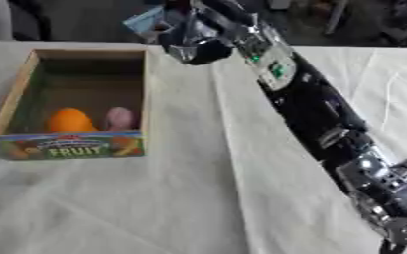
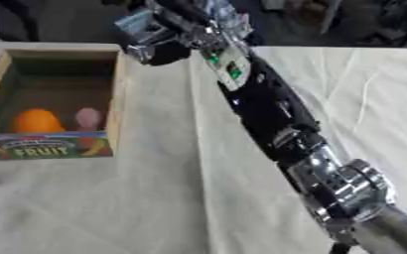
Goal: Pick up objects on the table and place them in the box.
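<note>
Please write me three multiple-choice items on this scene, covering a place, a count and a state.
1. Where does the wooden box with the FRUIT label stand?
A. robot's left
B. robot's right
C. on the floor

2. How many things lie in the box?
A. none
B. two
C. five

3. How is the robot's right hand?
A. resting flat on the white cloth
B. raised near the table's far edge
C. inside the box

Answers: 1 A, it sits at the view's left; 2 B, a round orange fruit and a pale pink thing; 3 B, it is beyond the box's far right corner, with something light blue by it.
</note>
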### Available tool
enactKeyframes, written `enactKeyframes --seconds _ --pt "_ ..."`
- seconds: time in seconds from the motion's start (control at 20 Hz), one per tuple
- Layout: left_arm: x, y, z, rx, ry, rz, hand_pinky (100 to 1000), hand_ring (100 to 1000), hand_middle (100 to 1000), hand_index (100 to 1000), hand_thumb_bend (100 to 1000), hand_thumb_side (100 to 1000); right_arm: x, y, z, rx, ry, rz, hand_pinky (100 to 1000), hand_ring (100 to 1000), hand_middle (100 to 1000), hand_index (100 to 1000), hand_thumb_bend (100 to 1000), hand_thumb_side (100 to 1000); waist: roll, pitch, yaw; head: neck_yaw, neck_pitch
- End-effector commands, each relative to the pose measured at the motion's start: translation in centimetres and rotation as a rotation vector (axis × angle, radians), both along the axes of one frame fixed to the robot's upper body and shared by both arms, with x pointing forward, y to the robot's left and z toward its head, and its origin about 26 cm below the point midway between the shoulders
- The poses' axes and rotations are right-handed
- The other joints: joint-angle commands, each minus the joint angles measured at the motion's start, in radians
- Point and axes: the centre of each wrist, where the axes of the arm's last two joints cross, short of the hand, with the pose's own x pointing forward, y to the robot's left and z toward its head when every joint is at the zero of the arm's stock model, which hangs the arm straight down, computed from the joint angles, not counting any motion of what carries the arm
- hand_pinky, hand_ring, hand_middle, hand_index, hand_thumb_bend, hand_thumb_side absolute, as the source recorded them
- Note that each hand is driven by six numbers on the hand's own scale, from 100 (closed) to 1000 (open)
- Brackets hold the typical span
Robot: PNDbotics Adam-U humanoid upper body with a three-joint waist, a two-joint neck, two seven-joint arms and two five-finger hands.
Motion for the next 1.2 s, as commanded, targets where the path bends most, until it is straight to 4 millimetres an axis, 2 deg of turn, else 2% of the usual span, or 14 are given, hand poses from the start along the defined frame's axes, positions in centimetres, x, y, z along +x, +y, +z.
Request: enactKeyframes --seconds 0.05,0.3,0.5,0.6,0.75,0.85,0.9,1.0,1.2 --pt "-0.1 0.7 0.4 0.008 -0.020 0.032 505 494 499 695 849 397 -3.0 -2.3 3.0 0.092 -0.008 0.041 769 884 881 884 100 354 0.007 -0.018 -0.015 0.025 0.011" --pt "-0.1 1.1 0.1 0.001 -0.013 0.065 504 497 502 694 852 395 -6.7 -5.0 1.8 0.229 0.119 0.055 772 898 886 889 100 449 0.016 -0.014 -0.052 0.054 0.025" --pt "-0.1 1.4 -0.3 -0.003 -0.005 0.089 504 502 507 694 853 394 -8.8 -6.6 -0.1 0.311 0.211 0.049 782 927 899 886 100 514 0.022 -0.012 -0.075 0.072 0.034" --pt "-0.2 1.6 -0.5 -0.003 0.001 0.099 503 504 509 693 854 393 -9.5 -7.1 -1.2 0.337 0.251 0.032 785 945 904 887 100 567 0.024 -0.011 -0.086 0.090 0.040" --pt "-0.3 1.8 -0.8 -0.001 0.011 0.111 504 509 515 693 854 393 -10.2 -7.8 -2.8 0.378 0.300 0.005 784 950 903 884 100 596 0.027 -0.012 -0.099 0.116 0.050" --pt "-0.3 1.9 -1.0 -0.003 0.014 0.119 504 512 518 692 853 393 -10.6 -8.1 -3.6 0.412 0.322 -0.010 782 948 899 879 100 606 0.028 -0.013 -0.105 0.124 0.057" --pt "-0.3 1.9 -1.1 -0.004 0.015 0.121 504 513 518 692 853 393 -10.8 -8.2 -3.9 0.428 0.331 -0.015 782 947 900 879 100 584 0.029 -0.013 -0.107 0.127 0.059" --pt "-0.3 1.9 -1.2 -0.005 0.019 0.122 504 513 520 692 854 394 -11.2 -8.3 -4.5 0.446 0.343 -0.024 783 949 900 879 100 627 0.031 -0.014 -0.112 0.133 0.066" --pt "-0.4 2.1 -1.4 -0.005 0.024 0.129 503 513 520 691 854 393 -11.8 -8.5 -5.5 0.470 0.363 -0.044 782 946 897 879 100 637 0.034 -0.016 -0.117 0.140 0.085"
